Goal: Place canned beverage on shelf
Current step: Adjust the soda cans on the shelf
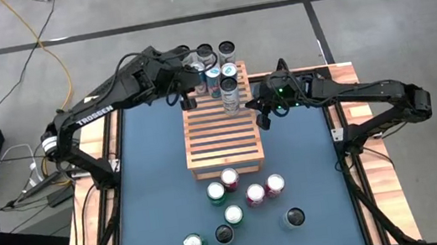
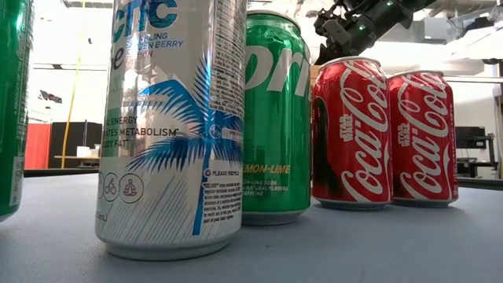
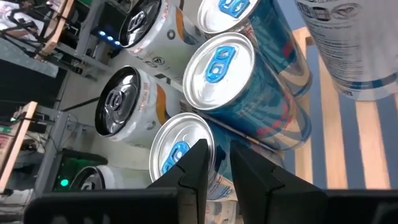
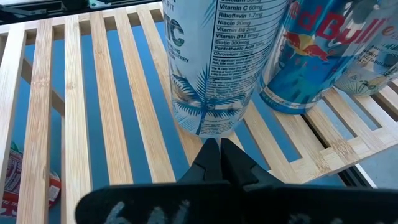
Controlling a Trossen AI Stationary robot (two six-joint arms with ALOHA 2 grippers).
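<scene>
Seen from above, the slatted wooden shelf [image 1: 222,135] sits just past the centre of the blue worktop [image 1: 153,207], toward 12 o'clock. A tall white can [image 1: 230,95] with a palm-tree print stands upright on the shelf's far half, and a blue-and-silver can [image 1: 213,78] stands just behind it. Beyond these, at the worktop's 12 o'clock edge, 3 more cans cluster closely, among them a black-topped can [image 1: 228,51].

The left gripper [image 1: 190,88] reaches in from 10 o'clock to the shelf's far left corner; in its wrist view its fingers [image 3: 198,165] stand nearly together with a narrow gap beside the rim of a blue-tabbed can [image 3: 180,149], and a grasp cannot be told. The right gripper [image 1: 261,110] hangs at the shelf's right edge, about 2 o'clock, clenched on nothing, its tips close to the white can's base.

Toward 6 o'clock, loose cans stand on the worktop: a green can [image 1: 216,193], 2 red cans [image 1: 265,190] side by side, and others nearer the front edge.
</scene>
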